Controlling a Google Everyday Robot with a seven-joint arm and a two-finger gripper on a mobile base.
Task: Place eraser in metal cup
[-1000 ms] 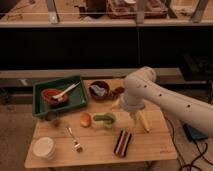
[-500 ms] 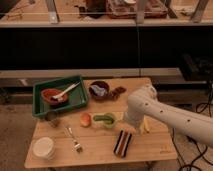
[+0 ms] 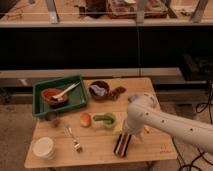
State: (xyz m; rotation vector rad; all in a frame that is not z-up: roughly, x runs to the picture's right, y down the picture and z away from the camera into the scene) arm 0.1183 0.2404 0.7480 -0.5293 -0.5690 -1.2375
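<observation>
At the near edge of the wooden worktop (image 3: pixel 100 154), right of centre, the eraser (image 3: pixel 121 146) lies flat, exactly where it was a second ago. What has changed is the arm: its white forearm has swung down from above the middle of the worktop. The tool (image 3: pixel 126 134) now sits right over the eraser's far end, though I cannot tell whether it is touching it or how far above it is. The tool is wide open, and it has hold of nothing yet. This looks like the reach finishing and the grasp about to start; nothing has been lifted yet.

A white round container (image 3: pixel 44 148) stands at the near left, with a fork (image 3: pixel 74 140) beside it. Further back the metal cup (image 3: pixel 51 117) stands at the left, well apart from the eraser, just by the green tray (image 3: pixel 37 102). Beyond the worktop runs a dark, shadowed shelf unit.
</observation>
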